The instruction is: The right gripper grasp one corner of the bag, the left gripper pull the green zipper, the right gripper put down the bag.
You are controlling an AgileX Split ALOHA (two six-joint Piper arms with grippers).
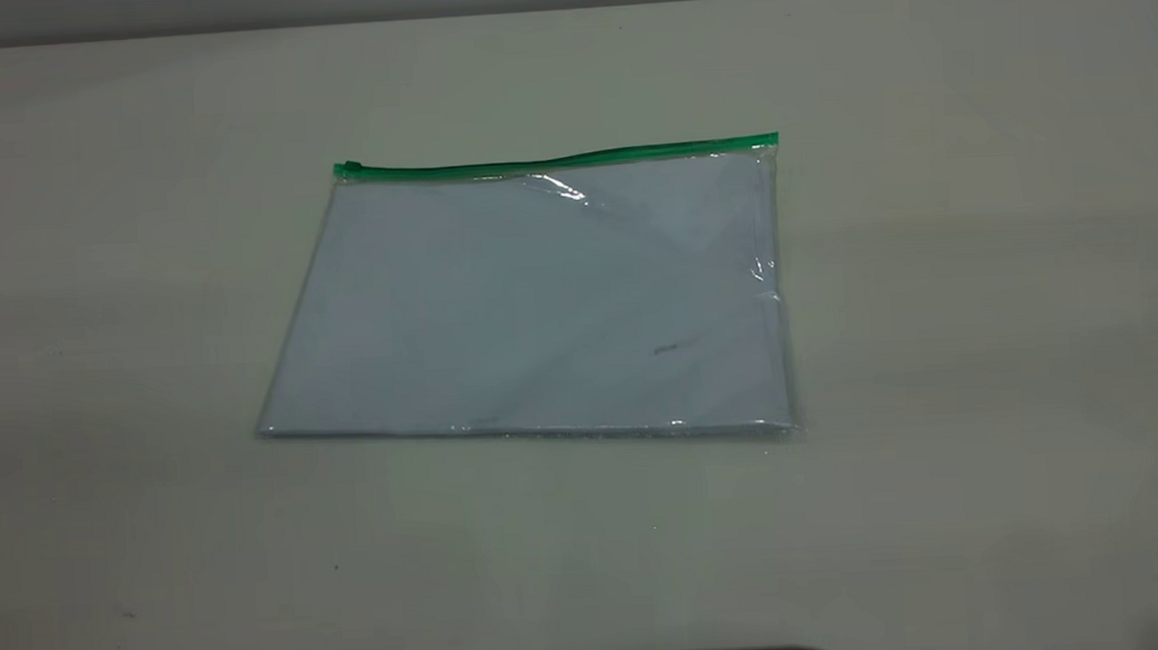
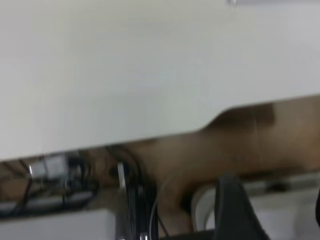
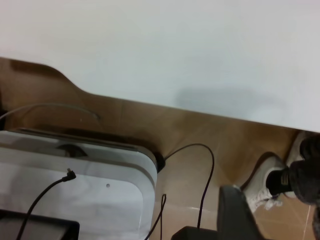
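A pale, bare worktop (image 1: pixel 981 347) fills the exterior frame, and neither arm reaches into that frame.

In the left wrist view the left gripper (image 2: pixel 274 216) shows only as one black pointed finger at the bottom and a dark sliver at the right border. Its jaws seem to stand apart and they hold nothing. In the right wrist view the right gripper (image 3: pixel 276 220) looks the same: one black finger low in the frame, a dark edge at the right border, jaws apparently apart and empty. Both hang off the worktop edge, over the brown floor.

The flat clear rectangular plastic bag (image 1: pixel 529 308) lies in the middle of the exterior frame with a white-bluish sheet inside. Its long axis runs left to right. The thin bright green zipper (image 1: pixel 552 160) runs along the upper edge, with its slider tab at the left end. The corner of the bag (image 1: pixel 771 141) at the right end of the strip lies toward the right arm's side, so I judge it the natural first grasp. The tab faces the left arm.
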